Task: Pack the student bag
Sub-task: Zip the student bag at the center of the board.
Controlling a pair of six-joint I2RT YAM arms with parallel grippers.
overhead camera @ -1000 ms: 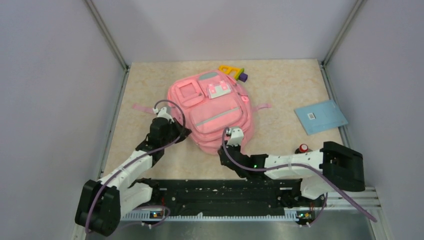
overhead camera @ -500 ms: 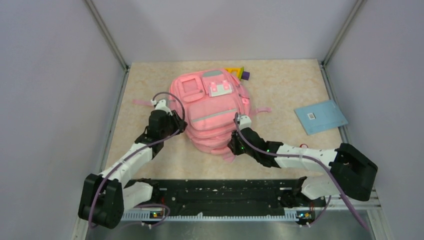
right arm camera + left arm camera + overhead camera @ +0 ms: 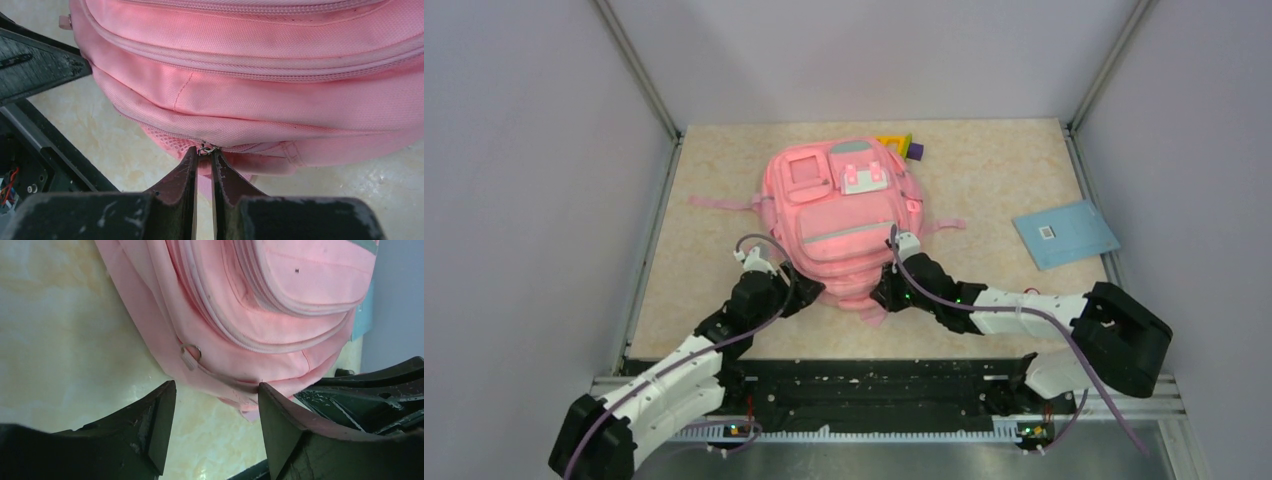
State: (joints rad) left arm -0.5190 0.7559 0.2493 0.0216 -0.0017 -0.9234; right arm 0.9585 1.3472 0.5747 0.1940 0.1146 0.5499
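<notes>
- Left gripper: released, jaws apart, holding nothing; at 7 o'clock of the student bag.
- Student bag: pink, lying flat, front up, at table centre.
- Right gripper: clenched on the zipper pull, at the bag's 5 o'clock edge.

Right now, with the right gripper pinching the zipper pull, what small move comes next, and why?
Probably ease the left gripper forward and close it on the student bag's near-left edge as a brace. Its jaws stand open and empty just short of the fabric, while the right gripper is shut on the zipper pull.
</notes>
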